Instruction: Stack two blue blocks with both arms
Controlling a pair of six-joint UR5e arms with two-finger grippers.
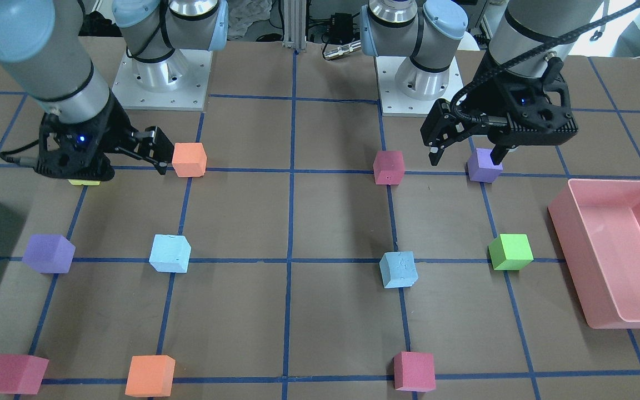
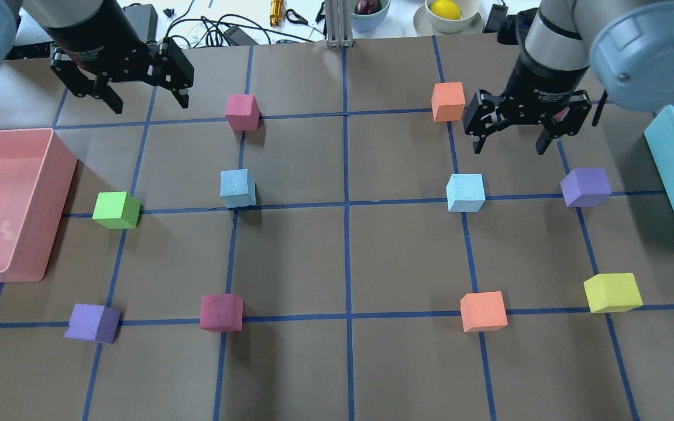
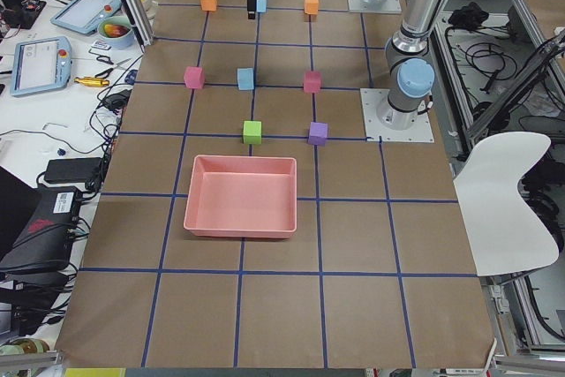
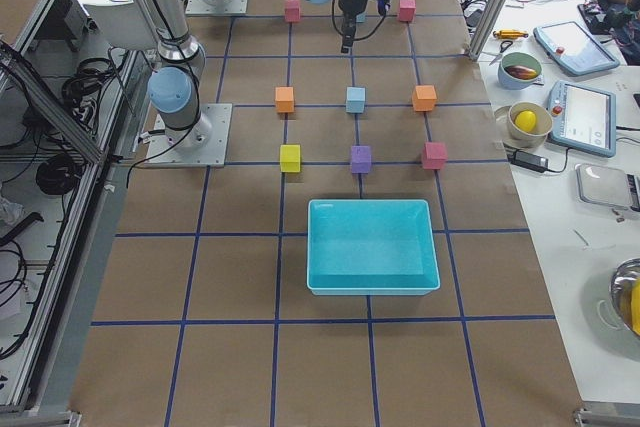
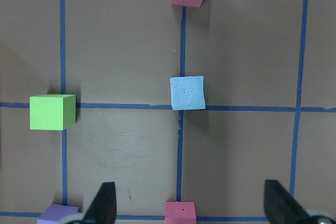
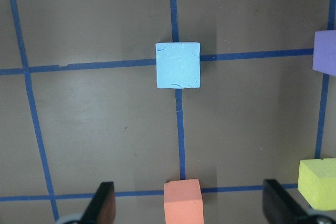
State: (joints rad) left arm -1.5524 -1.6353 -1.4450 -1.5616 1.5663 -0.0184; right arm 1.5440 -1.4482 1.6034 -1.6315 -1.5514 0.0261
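Observation:
Two pale blue blocks sit apart on the brown table, one on the left (image 2: 237, 188) (image 1: 398, 269) and one on the right (image 2: 466, 192) (image 1: 170, 253). My left gripper (image 2: 150, 105) (image 1: 466, 158) is open and empty, raised above the table. The left blue block (image 5: 187, 92) lies ahead of its fingers (image 5: 105, 203). My right gripper (image 2: 509, 149) (image 1: 156, 150) is also open, empty and raised. The right blue block (image 6: 178, 65) lies ahead of its fingers (image 6: 102, 203). Neither gripper touches a block.
A pink bin (image 2: 62, 175) stands at the left edge and a teal bin (image 2: 673, 169) at the right edge. Around the blue blocks are a green cube (image 2: 116, 210), purple cubes (image 2: 585, 186) (image 2: 92, 323), crimson cubes (image 2: 242, 111) (image 2: 220, 312), orange cubes (image 2: 448, 101) (image 2: 483, 311) and a yellow cube (image 2: 612, 292).

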